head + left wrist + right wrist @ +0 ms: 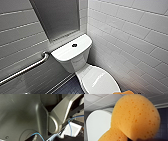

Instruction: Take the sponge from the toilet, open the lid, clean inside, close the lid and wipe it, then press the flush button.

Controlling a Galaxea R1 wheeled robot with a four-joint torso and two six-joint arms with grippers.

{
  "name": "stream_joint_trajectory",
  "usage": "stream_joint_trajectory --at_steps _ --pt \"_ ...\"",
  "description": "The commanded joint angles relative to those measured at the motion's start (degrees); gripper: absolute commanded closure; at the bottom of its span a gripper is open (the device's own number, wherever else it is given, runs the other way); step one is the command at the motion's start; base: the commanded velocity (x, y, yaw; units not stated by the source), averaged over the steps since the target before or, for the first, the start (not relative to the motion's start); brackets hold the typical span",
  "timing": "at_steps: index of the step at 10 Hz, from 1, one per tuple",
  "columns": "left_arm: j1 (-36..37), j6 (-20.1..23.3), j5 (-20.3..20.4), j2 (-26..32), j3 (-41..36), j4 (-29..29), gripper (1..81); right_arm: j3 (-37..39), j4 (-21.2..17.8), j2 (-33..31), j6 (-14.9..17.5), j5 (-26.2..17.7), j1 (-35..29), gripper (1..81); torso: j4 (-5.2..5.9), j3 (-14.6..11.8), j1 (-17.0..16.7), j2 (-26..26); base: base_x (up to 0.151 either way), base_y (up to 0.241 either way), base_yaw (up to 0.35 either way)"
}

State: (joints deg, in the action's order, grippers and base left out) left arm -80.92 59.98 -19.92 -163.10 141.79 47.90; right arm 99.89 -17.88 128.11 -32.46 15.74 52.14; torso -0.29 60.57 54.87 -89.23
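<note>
**Item: sponge** (136,116). Orange, porous, rounded. Carried clear of the lid (100,80), over its front end, the end farthest from the tank. In the right wrist view it stands close before the camera with the lid's white oval behind it. In the head view a sliver of orange shows past the lid's front.

**Holder: right gripper** (132,139). Jaws clamped on the sponge, which bulges into two lobes at the pinch.

**Lid.** White, glossy, lying flat and closed over the bowl. Nothing rests on it.

**Toilet** (72,62). White ceramic, set in the corner; the tank stands behind the lid.

**Flush button** (74,45). Small, dark, round, in the centre of the tank cover (63,53), behind the lid.

**Surroundings, placed from the lid.** Steel grab bar (27,68) on the wall to one side, near the tank. Grey niche (58,17) above and behind the tank. White tiled wall (130,32) close along the other side. Dark floor (72,87) below.

**Step in hand (judged).** The sponge is picked up, and opening the lid is now due.

**Next move calls for (judged).** A purchase under the lid's front rim and an upward swing toward the tank. The right jaws are occupied by the sponge, and the glossy rim offers little grip.
</note>
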Motion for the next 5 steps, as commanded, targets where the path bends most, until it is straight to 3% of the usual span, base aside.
stream_joint_trajectory --at_steps 1,3,5 --pt "-0.43 0.49 -6.80 0.31 -0.63 0.18 1.0 -3.48 0.31 -5.55 0.30 3.76 4.68 81.1 0.00 0.00 0.00 0.00 0.000 0.000 0.000" --pt "-0.43 0.49 -6.80 0.22 -0.63 0.00 1.0 -5.07 0.48 -6.52 0.30 6.23 9.52 81.1 0.00 0.00 0.00 0.00 0.000 0.000 0.000" --pt "-0.25 1.02 -6.80 -0.13 -0.63 0.00 1.0 -12.36 1.54 -10.65 0.47 6.76 11.11 81.1 0.00 0.00 0.00 -0.02 0.000 0.000 0.000"
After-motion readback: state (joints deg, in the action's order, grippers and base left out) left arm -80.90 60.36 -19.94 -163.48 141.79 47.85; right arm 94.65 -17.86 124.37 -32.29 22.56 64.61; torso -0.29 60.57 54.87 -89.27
